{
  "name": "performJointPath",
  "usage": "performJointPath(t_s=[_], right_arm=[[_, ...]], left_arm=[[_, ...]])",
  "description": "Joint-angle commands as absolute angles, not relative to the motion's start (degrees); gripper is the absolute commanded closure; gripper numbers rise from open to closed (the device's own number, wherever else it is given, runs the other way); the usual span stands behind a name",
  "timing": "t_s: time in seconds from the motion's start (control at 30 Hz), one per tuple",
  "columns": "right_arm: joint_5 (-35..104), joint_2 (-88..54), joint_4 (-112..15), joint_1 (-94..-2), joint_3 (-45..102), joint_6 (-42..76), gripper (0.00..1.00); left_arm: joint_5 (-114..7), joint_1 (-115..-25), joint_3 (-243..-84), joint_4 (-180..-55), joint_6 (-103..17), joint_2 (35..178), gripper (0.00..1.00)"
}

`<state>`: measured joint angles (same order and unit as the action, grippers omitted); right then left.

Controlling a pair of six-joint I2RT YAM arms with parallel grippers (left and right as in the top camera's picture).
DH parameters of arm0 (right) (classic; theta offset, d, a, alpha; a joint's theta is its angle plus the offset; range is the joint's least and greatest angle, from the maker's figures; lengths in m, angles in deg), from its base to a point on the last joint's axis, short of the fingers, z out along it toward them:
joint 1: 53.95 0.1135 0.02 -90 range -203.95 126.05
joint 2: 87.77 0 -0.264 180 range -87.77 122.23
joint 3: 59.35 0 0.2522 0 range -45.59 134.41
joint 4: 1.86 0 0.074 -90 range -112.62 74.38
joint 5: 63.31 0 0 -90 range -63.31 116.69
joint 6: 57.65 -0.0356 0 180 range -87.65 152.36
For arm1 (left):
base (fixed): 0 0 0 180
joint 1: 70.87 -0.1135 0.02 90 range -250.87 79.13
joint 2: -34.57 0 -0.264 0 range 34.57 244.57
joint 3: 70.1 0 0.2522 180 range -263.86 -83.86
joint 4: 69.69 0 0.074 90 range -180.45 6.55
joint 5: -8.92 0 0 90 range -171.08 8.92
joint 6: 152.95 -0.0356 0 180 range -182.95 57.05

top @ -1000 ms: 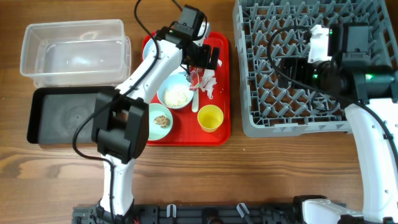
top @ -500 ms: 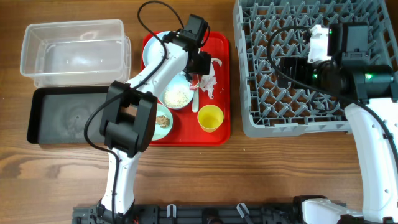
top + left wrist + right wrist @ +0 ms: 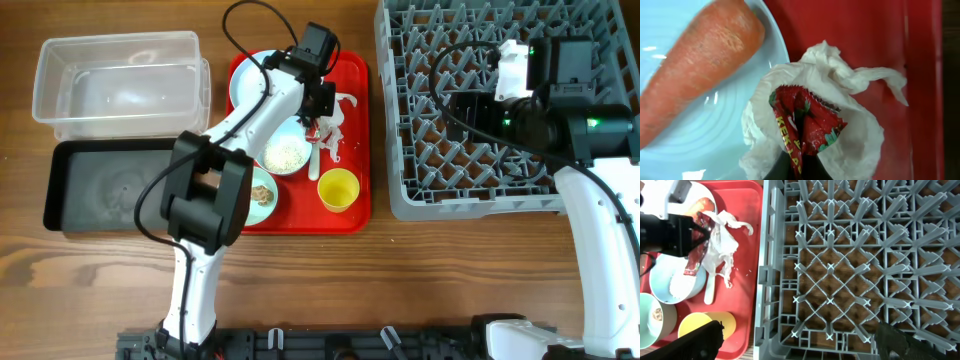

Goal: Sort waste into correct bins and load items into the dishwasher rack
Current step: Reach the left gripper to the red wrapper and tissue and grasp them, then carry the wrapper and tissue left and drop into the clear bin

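My left gripper (image 3: 801, 171) is shut on the crumpled white-and-red paper wrapper (image 3: 840, 105), its dark fingers pinching the red inner part. This is over the red tray (image 3: 352, 90), where the left gripper (image 3: 322, 108) meets the wrapper (image 3: 336, 128). An orange carrot (image 3: 695, 65) lies on the pale blue plate (image 3: 720, 140) just beside it. One bowl (image 3: 283, 155) holds rice; a second bowl (image 3: 260, 195) holds a brown lump. A yellow cup (image 3: 338, 188) and a white spoon (image 3: 313, 160) share the tray. My right gripper (image 3: 800, 345) hangs open over the grey dishwasher rack (image 3: 855, 255).
A clear plastic tub (image 3: 120, 80) stands at the far left, with a shallow black tray (image 3: 100, 185) in front of it. The rack (image 3: 480, 100) fills the back right. Bare wooden table lies along the front.
The left gripper has shut on the wrapper, after the left arm shifted slightly over the tray. The right arm has not moved.
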<state>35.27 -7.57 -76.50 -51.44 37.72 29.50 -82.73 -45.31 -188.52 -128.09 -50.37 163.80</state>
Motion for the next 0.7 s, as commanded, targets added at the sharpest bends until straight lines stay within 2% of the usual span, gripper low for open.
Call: performJointPath(t_s=[0.0, 0.37, 0.67], right_arm=[[36.2, -7.2, -76.5, -51.7, 38.5, 30.3, 0.0], [36.2, -7.2, -76.5, -51.7, 38.5, 30.3, 0.0], [36.2, -7.2, -75.8, -51.7, 38.5, 30.3, 0.0]], left_arm=[[-83.1, -45.2, -189.6, -127.6, -50.5, 156.7, 0.96], [-83.3, -47.8, -189.6, -127.4, -48.4, 145.1, 0.96], [-84.3, -64.6, -189.6, -128.5, -47.5, 138.8, 0.96]])
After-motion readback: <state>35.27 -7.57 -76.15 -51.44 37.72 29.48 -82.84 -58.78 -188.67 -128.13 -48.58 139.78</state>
